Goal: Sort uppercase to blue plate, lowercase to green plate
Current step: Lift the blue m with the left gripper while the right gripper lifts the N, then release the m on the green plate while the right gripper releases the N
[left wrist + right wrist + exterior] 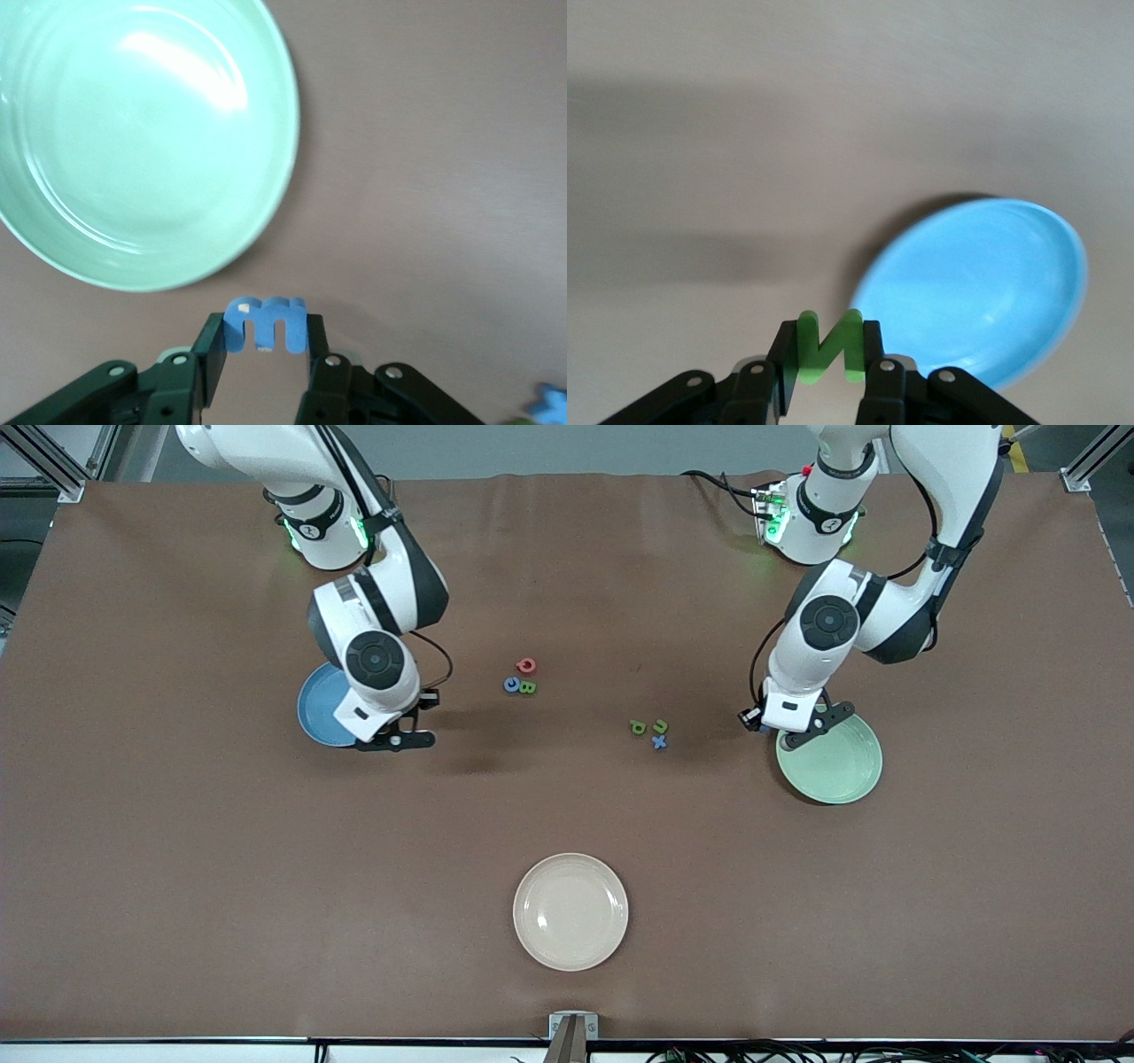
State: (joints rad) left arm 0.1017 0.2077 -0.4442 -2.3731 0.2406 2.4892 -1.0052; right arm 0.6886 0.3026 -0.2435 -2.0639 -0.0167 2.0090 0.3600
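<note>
Both arms are carrying a letter to its plate. The right gripper (829, 359) is clamped on the green N (828, 347), held upright between the fingers, over the table just beside the rim of the blue plate (317, 707). The left gripper (266, 354) is clamped on the blue m (266, 324), just short of the edge of the green plate (142, 142).

Remaining on the table: the red Q (527, 665), blue C (511, 685) and green B (528, 687) are clustered near the middle, toward the right arm's end. The green p (638, 727), green u (660, 726) and blue x (659, 742) are clustered toward the left arm's end. A cream plate (570, 911) lies nearest the front camera and plays no part.

Recommendation: each gripper should travel until its letter is well inside the rim, over the flat centre, before release. It should lower close to the surface first, as light foam may bounce or cling to a finger. Open fully, then lift straight up.
</note>
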